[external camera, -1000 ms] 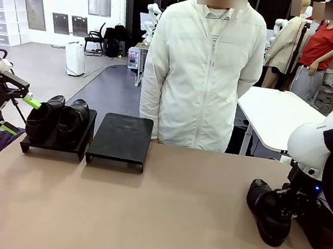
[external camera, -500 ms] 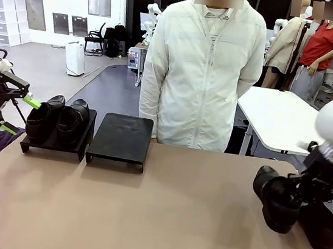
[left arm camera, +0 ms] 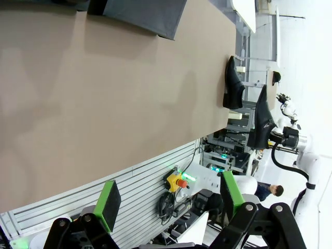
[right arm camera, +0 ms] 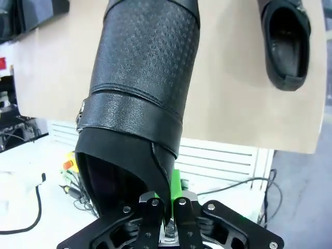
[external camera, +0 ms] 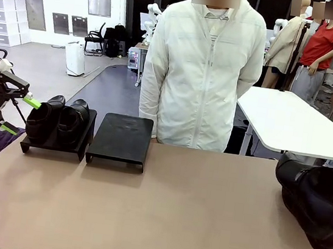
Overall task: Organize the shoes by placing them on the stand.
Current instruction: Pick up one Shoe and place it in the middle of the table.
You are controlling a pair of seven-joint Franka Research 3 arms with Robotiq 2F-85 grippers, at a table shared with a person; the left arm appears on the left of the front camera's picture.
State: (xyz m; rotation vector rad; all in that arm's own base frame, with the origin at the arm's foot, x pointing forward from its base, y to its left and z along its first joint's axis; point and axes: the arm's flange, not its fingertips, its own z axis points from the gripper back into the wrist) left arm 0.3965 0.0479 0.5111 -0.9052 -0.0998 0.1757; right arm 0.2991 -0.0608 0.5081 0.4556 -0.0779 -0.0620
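Tabletop (external camera: pixel 172 223): tan, bare across the middle. A person (external camera: pixel 201 74) in a white jacket stands at the far edge, arms behind the back.

Stand (external camera: pixel 121 132): matte black, at the far left of the tabletop, two sloped platforms side by side. The left platform carries two shoes (external camera: pixel 56 119) set close together. The right platform is bare.

Third shoe (right arm camera: pixel 140 88): lifted clear of the tabletop at the near right edge and pointing its toe toward the top of the right wrist view, with its embossed upper facing the camera.

Fourth shoe (right arm camera: pixel 286 44): resting on the tabletop just beside the lifted one, opening up. In the front view the two overlap as one dark mass at the right edge.

Right gripper (right arm camera: pixel 168 199): fingers pinched together on the heel collar of the third shoe, one green pad visible against the leather.

Left gripper (external camera: pixel 20 116): fingers spread wide with nothing between them, hanging off the left edge of the tabletop. Its upper green pad is just beside the left-hand shoe on the stand; contact cannot be told.
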